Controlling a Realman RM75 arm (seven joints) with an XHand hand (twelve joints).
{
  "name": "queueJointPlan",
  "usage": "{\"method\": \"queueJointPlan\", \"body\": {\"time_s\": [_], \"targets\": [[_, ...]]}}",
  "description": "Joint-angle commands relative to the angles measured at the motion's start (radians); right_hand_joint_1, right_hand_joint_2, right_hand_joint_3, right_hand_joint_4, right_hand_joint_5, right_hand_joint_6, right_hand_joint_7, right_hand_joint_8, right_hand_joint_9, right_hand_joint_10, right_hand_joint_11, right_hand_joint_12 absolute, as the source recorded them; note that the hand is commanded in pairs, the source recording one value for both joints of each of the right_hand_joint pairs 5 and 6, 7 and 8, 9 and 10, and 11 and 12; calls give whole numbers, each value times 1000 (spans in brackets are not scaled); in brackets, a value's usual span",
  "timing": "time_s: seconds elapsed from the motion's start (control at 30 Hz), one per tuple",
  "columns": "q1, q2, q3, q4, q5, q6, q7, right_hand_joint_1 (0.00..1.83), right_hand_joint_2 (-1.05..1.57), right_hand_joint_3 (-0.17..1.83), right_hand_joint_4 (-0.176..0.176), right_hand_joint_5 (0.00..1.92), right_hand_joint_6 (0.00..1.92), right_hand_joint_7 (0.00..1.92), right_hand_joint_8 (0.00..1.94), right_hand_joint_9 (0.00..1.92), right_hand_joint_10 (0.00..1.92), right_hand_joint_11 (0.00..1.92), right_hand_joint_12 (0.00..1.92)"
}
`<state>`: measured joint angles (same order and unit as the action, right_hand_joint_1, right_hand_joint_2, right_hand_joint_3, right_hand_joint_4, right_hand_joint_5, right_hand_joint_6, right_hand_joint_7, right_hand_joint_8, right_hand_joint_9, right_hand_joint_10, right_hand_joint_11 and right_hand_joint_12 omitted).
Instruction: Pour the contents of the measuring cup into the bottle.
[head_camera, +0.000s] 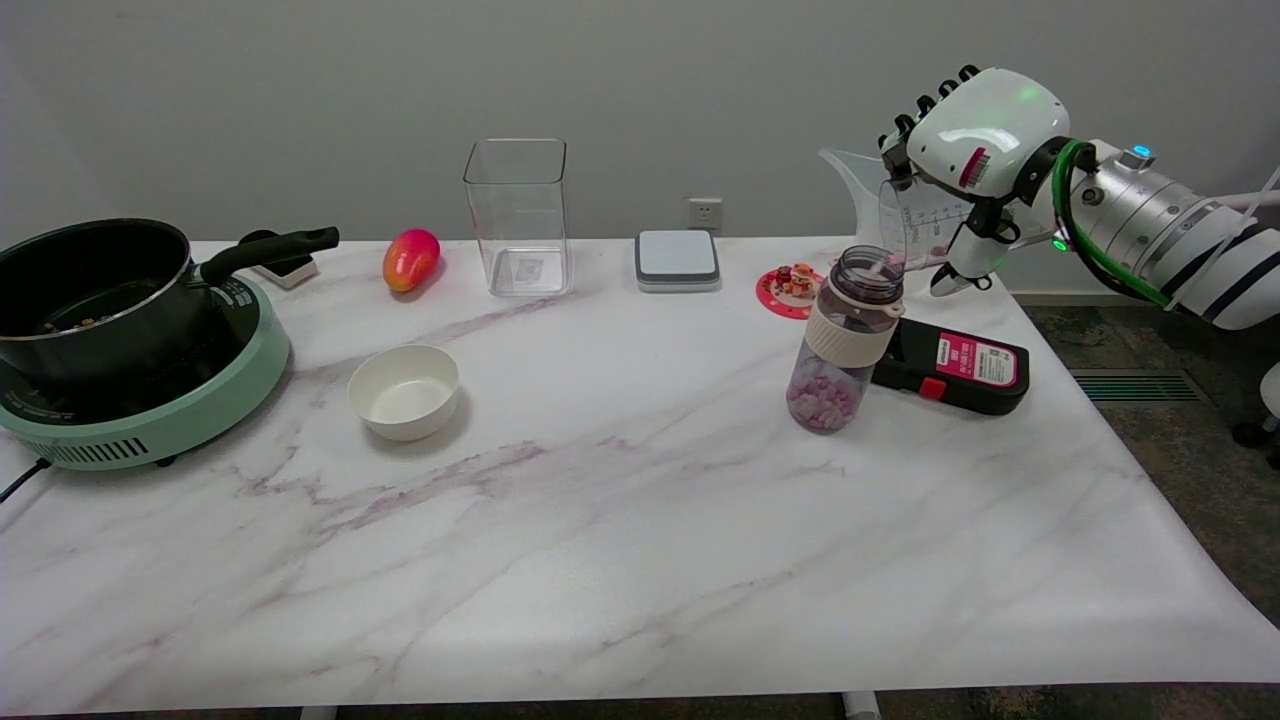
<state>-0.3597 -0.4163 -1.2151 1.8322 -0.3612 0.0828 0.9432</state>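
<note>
My right hand (975, 150) grips a clear measuring cup (905, 215) in the air at the table's far right, tilted with its rim just above and right of the bottle's mouth. A few pink pieces still show at the cup's lower rim. The bottle (845, 340) is clear with a cream band and an open dark neck. It stands upright on the table, and a layer of pink and white pieces fills its bottom.
A black device with a red label (955, 365) lies right behind the bottle. A small red coaster with figures (792, 288), a grey scale (677, 260), a clear tall container (518, 215), a mango (410, 259), a white bowl (403, 391) and a pot on a green cooker (120, 330) stand further left.
</note>
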Motion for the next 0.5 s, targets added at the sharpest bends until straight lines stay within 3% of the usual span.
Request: {"method": "queueJointPlan", "body": {"time_s": [0.03, 0.5], "targets": [[2, 2, 0, -7, -2, 6, 3, 1504, 604, 1143, 0, 1631, 1631, 1562, 1562, 1471, 1471, 1253, 1253], [4, 2, 0, 11, -2, 7, 3, 1505, 604, 1144, 0, 1630, 1630, 1562, 1562, 1473, 1473, 1254, 1254]]}}
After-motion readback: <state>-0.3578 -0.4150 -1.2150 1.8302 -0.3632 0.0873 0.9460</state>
